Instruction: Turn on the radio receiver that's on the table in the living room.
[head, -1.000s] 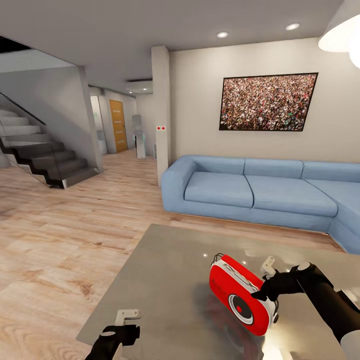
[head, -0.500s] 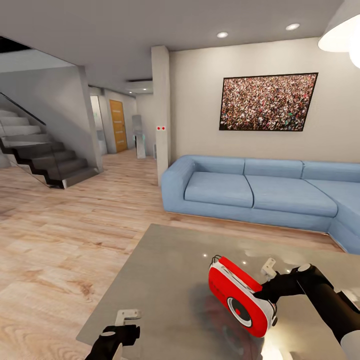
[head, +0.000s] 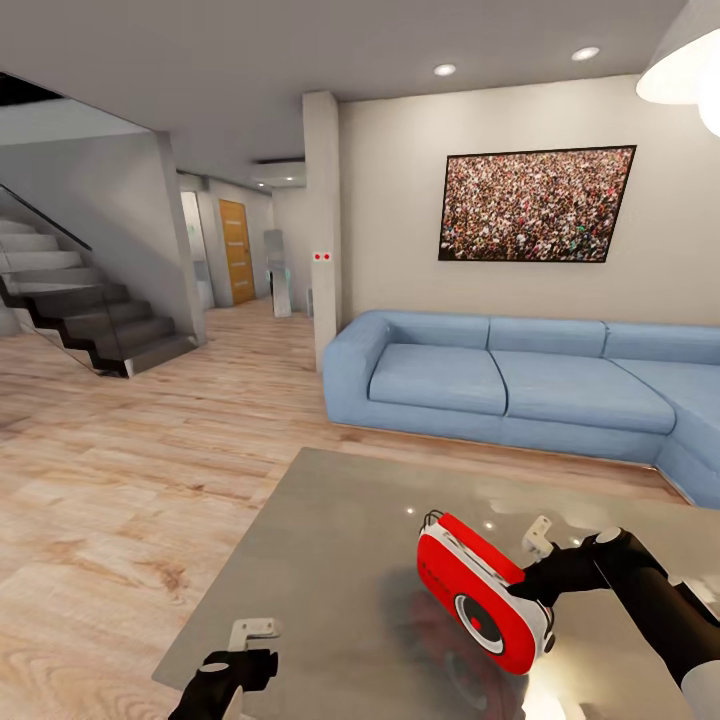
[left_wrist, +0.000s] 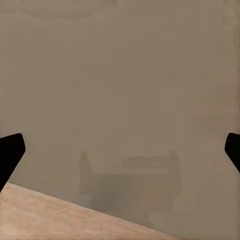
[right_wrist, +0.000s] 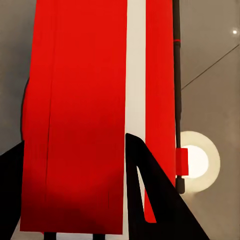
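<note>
In the head view the radio receiver (head: 482, 592) sat on the bench (head: 330, 560), tilted back on its lower edge, its round dial facing the camera and showing a red centre, so by my reading it was not yet switched on. The right end effector (head: 535, 592) was at the receiver's right end, one dark finger lying against the white trim and the other behind the body. The risk as I judged it: a tilted receiver pinched only at one end could twist or slide on the glossy top, and a push on the dial from the front could tip it backward out of the hold. The left end effector (head: 243, 662) hung over the bench's near left corner, well apart from the receiver, touching nothing. The blue sofa (head: 520, 385) stood beyond the bench's far edge.

In the left wrist view the two dark fingertips (left_wrist: 11, 152) stood far apart at the picture's edges, wide open, with bare grey bench (left_wrist: 120, 90) between them and a strip of wood floor (left_wrist: 45, 215) past its edge.

In the right wrist view the receiver (right_wrist: 80, 115) lay close between the fingers (right_wrist: 150, 200), red body and white trim running lengthwise, the thin handle beside it; the fingers had narrowed onto it, holding it
</note>
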